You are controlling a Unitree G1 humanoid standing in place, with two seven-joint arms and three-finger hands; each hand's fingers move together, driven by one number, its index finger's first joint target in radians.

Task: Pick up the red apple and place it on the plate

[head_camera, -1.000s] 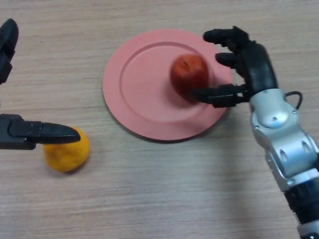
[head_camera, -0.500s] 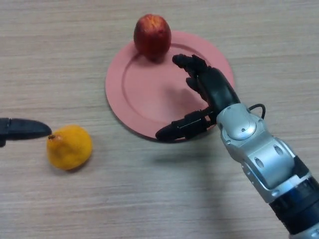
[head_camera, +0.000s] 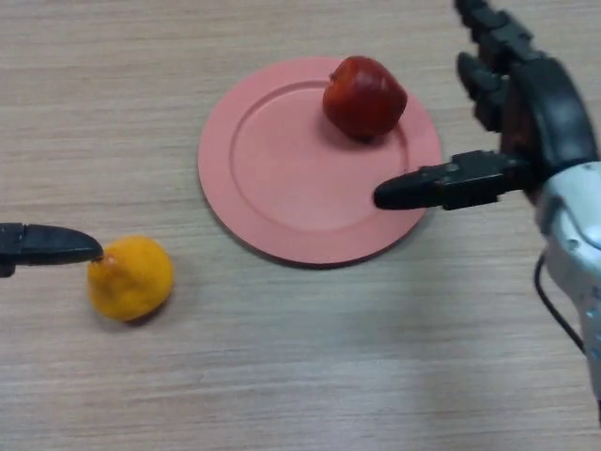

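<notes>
The red apple (head_camera: 364, 97) lies on the pink plate (head_camera: 272, 178), on its far right part. My right hand (head_camera: 526, 113) is open, to the right of the plate, its thumb reaching over the plate's right rim, apart from the apple. My left hand (head_camera: 47, 244) shows only as one black finger at the left edge, its tip well above an orange fruit.
An orange fruit (head_camera: 130, 277) sits on the wooden table (head_camera: 310, 357) to the front left of the plate, well below the tip of my left hand.
The apple has moved from the plate's far rim back onto its right part. My right hand has swung from above the plate's front to the right and away from me, fingers spread.
</notes>
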